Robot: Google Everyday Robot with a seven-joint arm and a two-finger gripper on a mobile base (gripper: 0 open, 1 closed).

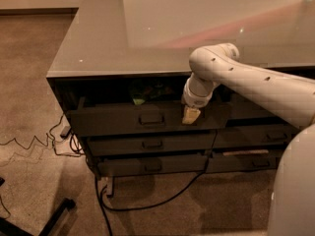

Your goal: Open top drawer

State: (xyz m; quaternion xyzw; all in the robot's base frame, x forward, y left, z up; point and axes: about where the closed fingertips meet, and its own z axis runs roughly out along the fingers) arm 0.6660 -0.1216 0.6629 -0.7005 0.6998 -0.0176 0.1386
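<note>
The gripper (pixel 191 115) hangs at the upper edge of the top drawer (pixel 113 122), just right of its metal pull (pixel 151 118); whether it is wide or narrow I cannot tell. The drawer runs left to right under the desk top (pixel 108 43) and stands a little way out, a dark gap showing above its front. Its way out is toward the carpet (pixel 29 82), where black cables lie low on the floor
</note>
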